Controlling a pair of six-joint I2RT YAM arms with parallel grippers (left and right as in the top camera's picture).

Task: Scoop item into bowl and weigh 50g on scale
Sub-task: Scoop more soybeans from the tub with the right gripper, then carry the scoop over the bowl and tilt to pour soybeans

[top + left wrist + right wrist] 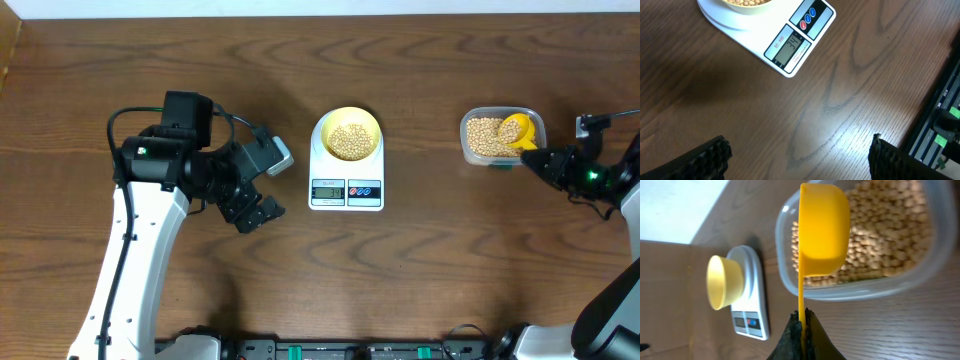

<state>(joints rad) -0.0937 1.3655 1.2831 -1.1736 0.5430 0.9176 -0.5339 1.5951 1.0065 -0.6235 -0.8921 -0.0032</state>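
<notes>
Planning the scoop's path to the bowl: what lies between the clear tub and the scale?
Nothing. In the overhead view, only bare wooden table separates the tub from the scale.

pale yellow bowl [347, 135] of beans [349, 141], on white scale [346, 186]

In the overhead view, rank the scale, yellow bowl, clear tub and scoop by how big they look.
Largest to smallest:
1. scale
2. clear tub
3. yellow bowl
4. scoop
The tub and bowl are fairly close.

I read: worktop [420, 280] dark brown wood grain; scale [347, 178] white, buttons [363, 189] red and blue; bowl [350, 113] pale yellow; beans [350, 140] tan; scoop [516, 130] bright yellow.
</notes>
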